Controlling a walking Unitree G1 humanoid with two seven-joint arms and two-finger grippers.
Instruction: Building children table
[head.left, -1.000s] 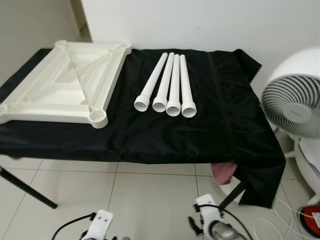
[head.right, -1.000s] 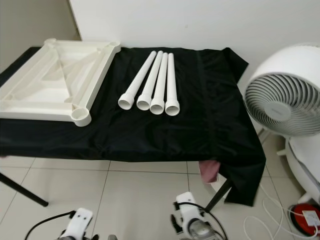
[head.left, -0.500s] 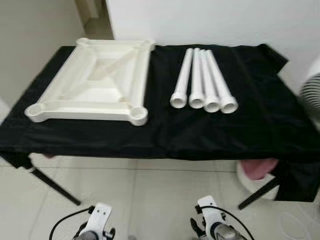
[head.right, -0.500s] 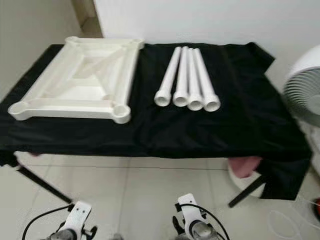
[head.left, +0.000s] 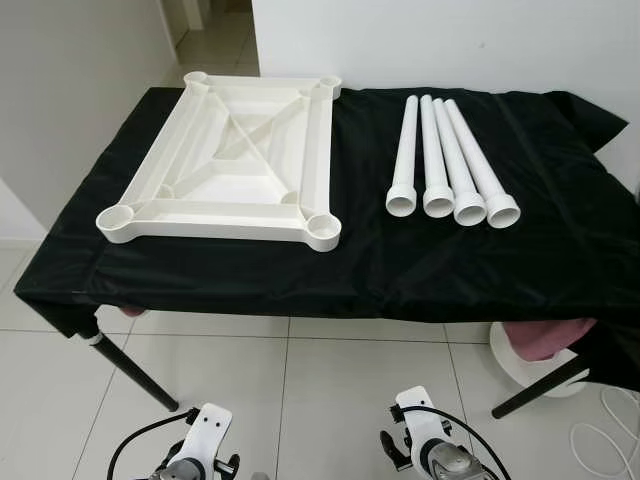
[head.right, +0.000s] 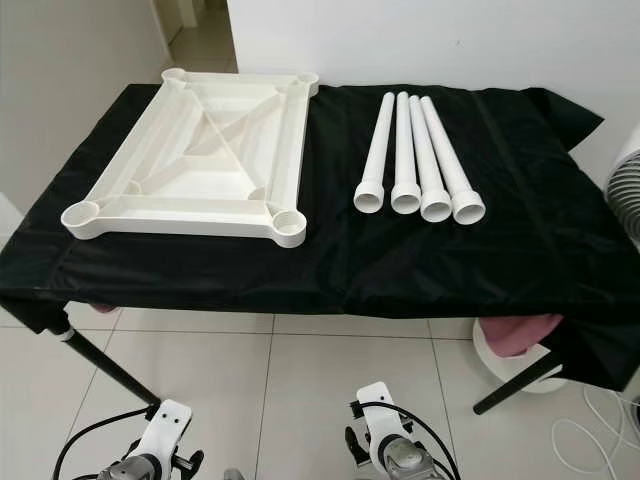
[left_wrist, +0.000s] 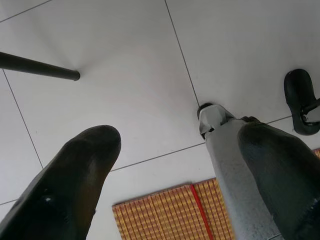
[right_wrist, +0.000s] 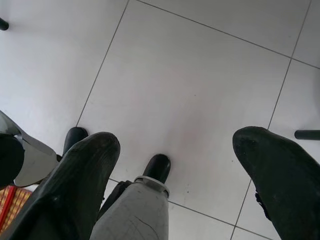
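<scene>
Left gripper: hangs low over the white tiled floor; fingers spread wide, nothing between them. One black finger on each side of the wrist view, with a striped woven mat below.
Right gripper: also low over the floor tiles, fingers wide apart and empty.
Wrists: both show at the near edge of the head view, left arm, right arm, well short of the table.
Table: draped in a black cloth that hangs over the near edge; black leg angled out at near left, another at near right.
Tabletop panel: white plastic, lying upside down on the left half of the cloth, ribs and diagonal braces up, a round socket at each corner.
Table legs: four white tubes, lying side by side with a gap between the leftmost and the next, right of the panel and apart from it; open flared ends face the robot.
Under table, right: pink cloth on a white round base.
Far right: fan grille at the frame edge.
Beyond: white wall.
</scene>
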